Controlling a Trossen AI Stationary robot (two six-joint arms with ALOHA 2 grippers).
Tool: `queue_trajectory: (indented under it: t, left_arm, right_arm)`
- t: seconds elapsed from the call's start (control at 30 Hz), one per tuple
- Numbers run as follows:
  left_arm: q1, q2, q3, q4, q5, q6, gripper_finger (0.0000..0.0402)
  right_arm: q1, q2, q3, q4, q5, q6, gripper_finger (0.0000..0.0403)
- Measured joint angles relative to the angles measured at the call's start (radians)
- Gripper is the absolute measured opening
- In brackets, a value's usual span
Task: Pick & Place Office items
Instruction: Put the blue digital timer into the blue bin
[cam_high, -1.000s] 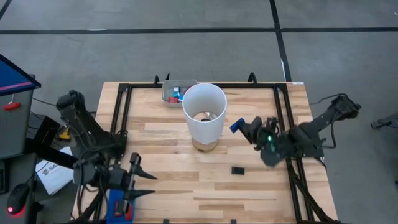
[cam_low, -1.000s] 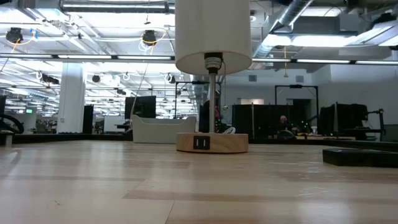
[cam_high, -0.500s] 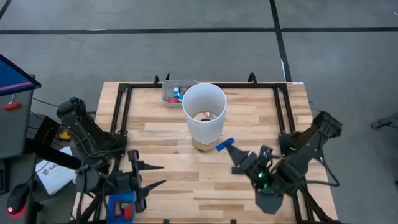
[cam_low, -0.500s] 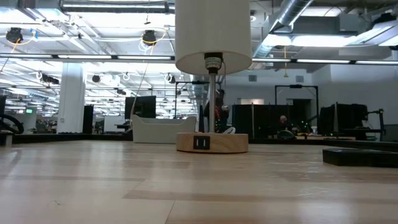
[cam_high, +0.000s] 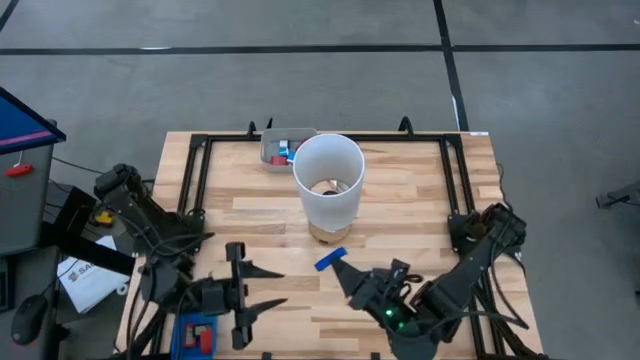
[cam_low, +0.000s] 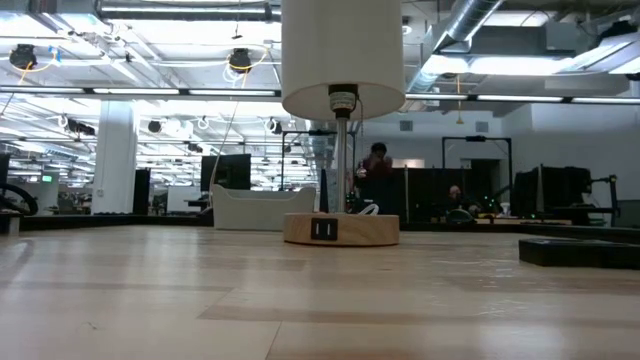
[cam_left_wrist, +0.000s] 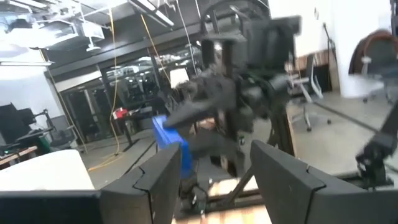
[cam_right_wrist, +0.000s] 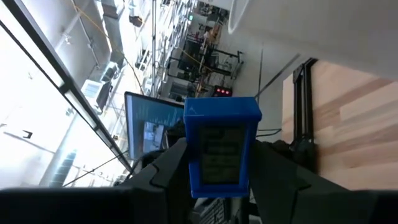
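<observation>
One blue office item (cam_high: 331, 261) pinched in right pincer (cam_high: 338, 266), left pincer (cam_high: 262, 292) spread.

Two dark jointed arms (cam_high: 150, 225), black cables, green indicator light

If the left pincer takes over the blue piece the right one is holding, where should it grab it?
Probably the blue piece's free end, jutting beyond the right pincer, approached from the open left pincer's side; the other end is clamped.
</observation>
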Motion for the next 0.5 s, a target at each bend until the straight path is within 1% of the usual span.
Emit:
queue_trajectory:
  t: [0.1, 0.2, 0.4, 0.5]
  left_arm:
    - [0.025, 0.0, 0.0, 0.028, 0.03, -0.002, 0.0192]
    - [0.048, 0.0, 0.0, 0.018, 0.035, -0.03, 0.0202]
    - [0.085, 0.0, 0.0, 0.012, 0.036, -0.054, 0.0223]
    - [0.102, 0.0, 0.0, 0.012, 0.043, -0.076, 0.0229]
  right_arm:
    - [-0.013, 0.017, 0.019, 0.004, -0.02, 0.005, 0.0139]
    - [-0.025, 0.02, 0.022, 0.032, -0.045, -0.018, 0.0139]
    - [-0.052, 0.021, 0.022, 0.18, -0.115, -0.214, 0.0139]
    - [-0.072, 0.021, 0.022, 0.22, -0.156, -0.276, 0.0139]
